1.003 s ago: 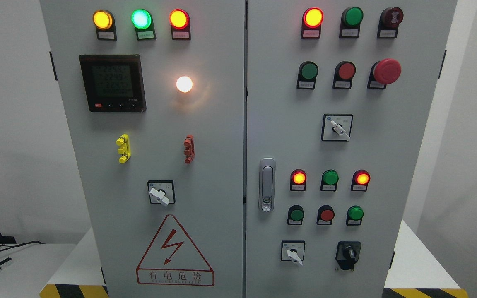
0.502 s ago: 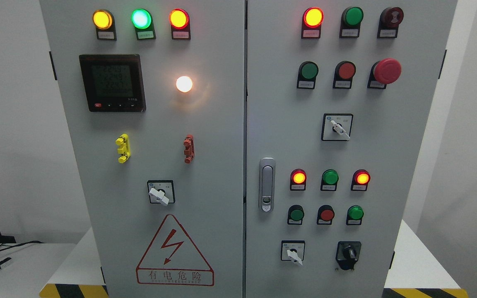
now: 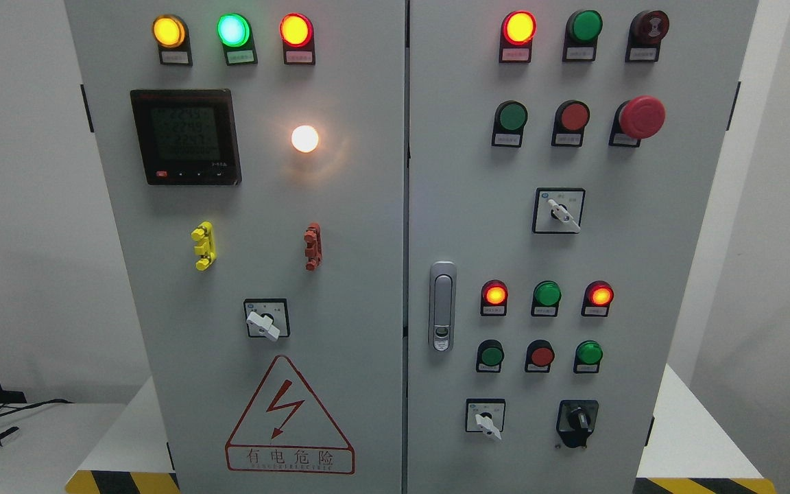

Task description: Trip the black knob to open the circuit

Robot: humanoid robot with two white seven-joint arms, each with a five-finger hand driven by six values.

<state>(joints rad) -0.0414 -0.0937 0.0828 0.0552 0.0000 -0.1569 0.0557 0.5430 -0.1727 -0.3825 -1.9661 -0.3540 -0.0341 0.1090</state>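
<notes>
Nothing has changed over the last second. Black knob [image 3: 577,418] sits untouched at the right door's lower right; no robot hand in view, state unknown. Trip not begun.

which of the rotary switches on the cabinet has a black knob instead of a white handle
The black knob at the bottom right of the right door. The other three rotary switches, including the one just left of it, have white lever handles on square plates.
</notes>
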